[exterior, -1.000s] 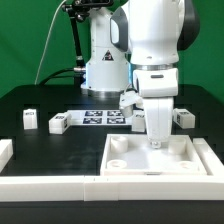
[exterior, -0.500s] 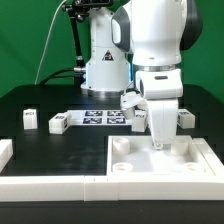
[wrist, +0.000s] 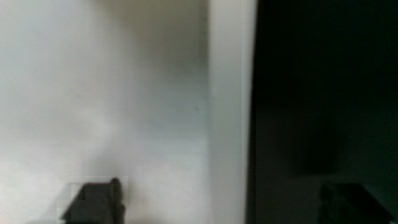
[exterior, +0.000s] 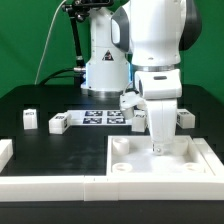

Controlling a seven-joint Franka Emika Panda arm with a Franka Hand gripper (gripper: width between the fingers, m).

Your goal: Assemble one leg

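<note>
My gripper [exterior: 158, 146] hangs straight down over the far edge of the large white panel [exterior: 160, 163] with round corner sockets. In the wrist view my gripper [wrist: 222, 203] is open. One dark fingertip [wrist: 96, 202] is over the white panel [wrist: 107, 100] and the other over the black table [wrist: 329, 90]. The panel's edge runs between them, touching neither. Small white legs with tags lie on the table: one [exterior: 183, 117] to the exterior view's right of the arm, three [exterior: 58, 123] [exterior: 30, 120] to its left. None is held.
The marker board [exterior: 100, 118] lies behind the panel by the robot base [exterior: 105, 70]. A white raised fence [exterior: 60, 185] runs along the front, with one end piece [exterior: 5, 152] at the exterior view's left. The panel sits against it.
My gripper has moved a little sideways above the panel's far edge. The panel has moved a little to the exterior view's right; the legs have not moved.
</note>
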